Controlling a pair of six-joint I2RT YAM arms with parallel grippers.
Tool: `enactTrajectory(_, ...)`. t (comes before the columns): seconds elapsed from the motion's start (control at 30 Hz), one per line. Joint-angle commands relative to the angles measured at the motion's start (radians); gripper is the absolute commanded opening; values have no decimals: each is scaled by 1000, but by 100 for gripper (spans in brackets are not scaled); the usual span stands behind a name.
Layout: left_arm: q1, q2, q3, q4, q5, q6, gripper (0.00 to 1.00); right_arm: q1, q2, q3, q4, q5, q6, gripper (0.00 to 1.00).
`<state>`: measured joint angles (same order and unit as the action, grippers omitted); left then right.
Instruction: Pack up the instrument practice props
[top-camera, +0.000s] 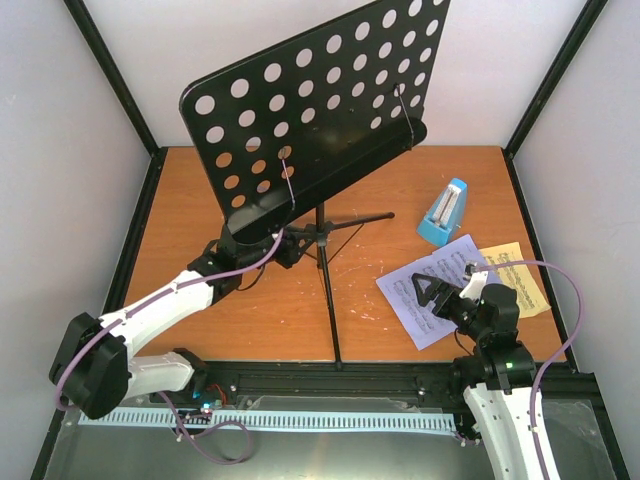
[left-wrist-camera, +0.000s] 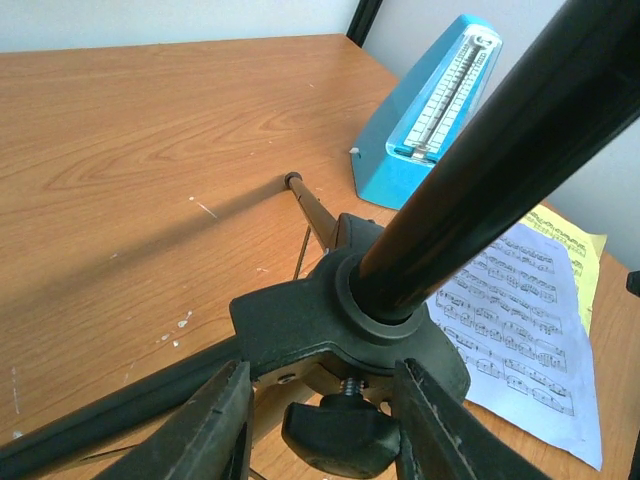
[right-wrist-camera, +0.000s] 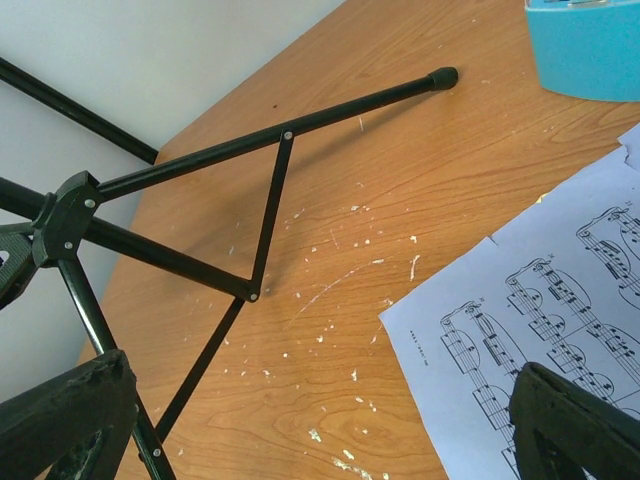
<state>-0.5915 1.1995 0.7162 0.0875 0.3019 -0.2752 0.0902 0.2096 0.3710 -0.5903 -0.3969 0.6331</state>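
Black music stand (top-camera: 320, 110) hub sits between your left gripper (left-wrist-camera: 322, 378) jaws.
Those jaws are half-narrowed around the clamp knob (left-wrist-camera: 335, 440), with a gap on one side, and contact is unclear. From above, they show just below the stand's desk, and its top corner is cropped. Right of the stand lie the metronome (top-camera: 443, 213), white page (right-wrist-camera: 560, 300) and yellow page (top-camera: 520, 275). Your right gripper (top-camera: 440, 292) gapes wide over the white one. Left of the stand is bare table (top-camera: 190, 320).

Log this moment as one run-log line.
left gripper straddling hub knob of music stand, grip unclear | right gripper open over white sheet | metronome, yellow page on table
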Motion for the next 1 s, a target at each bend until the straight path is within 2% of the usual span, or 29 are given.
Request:
enactTrajectory(0.0, -7, -11, 2, 9, 12, 3, 32, -4, -2, -7, 11, -5, 6, 100)
enactTrajectory(0.2, -7, -20, -8, 18, 33, -71, 24, -4, 4, -7, 37, -59, -14, 100)
enactTrajectory(0.33, -7, -28, -23, 17, 51, -190, 18, -4, 12, -18, 115, -161, -38, 99)
enactTrajectory(0.5, -7, -35, -57, 28, 85, -356, 17, -3, 18, -44, 194, -247, -47, 96)
enactTrajectory(0.67, -3, -34, -90, 72, 136, -491, 16, 0, 32, -60, 227, -263, -59, 92)
enactTrajectory(0.8, 9, -34, -92, 97, 165, -532, 15, 15, 69, -63, 247, -261, -70, 89)
enactTrajectory(0.97, 50, -30, -111, 149, 235, -623, 10, 83, 123, -66, 285, -220, -66, 84)
